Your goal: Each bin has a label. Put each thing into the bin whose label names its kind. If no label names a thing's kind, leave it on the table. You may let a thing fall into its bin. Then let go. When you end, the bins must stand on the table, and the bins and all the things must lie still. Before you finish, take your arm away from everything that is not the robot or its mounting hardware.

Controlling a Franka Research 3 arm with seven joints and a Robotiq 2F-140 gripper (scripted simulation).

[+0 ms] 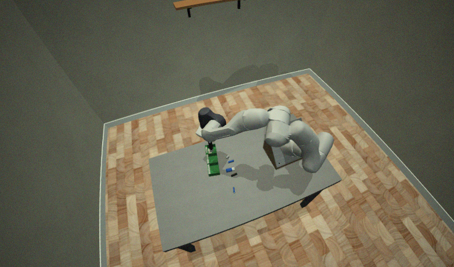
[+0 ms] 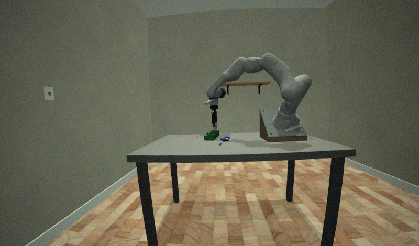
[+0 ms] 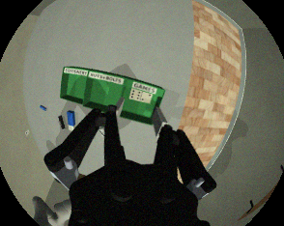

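Observation:
A row of three green bins (image 1: 212,161) with white labels stands on the grey table; it also shows in the exterior view (image 2: 211,135) and in the wrist view (image 3: 110,93). My gripper (image 1: 210,146) (image 2: 214,124) hangs upright above the far end bin, a little above its rim. In the wrist view its fingers stand apart and I see a cream tile with black dots between them, in or over the end bin. Small things lie on the table beside the bins: a grey piece (image 1: 227,155), a blue piece (image 1: 230,161), a blue and white piece (image 1: 228,169), a black piece (image 1: 234,174), and a blue piece farther off (image 1: 234,190).
The robot's base stands on a wedge-shaped block (image 1: 281,155) at the table's right side. A wooden shelf (image 2: 246,83) hangs on the back wall. The labels read STATIONERY, NUTS+BOLTS and GAMES in the wrist view.

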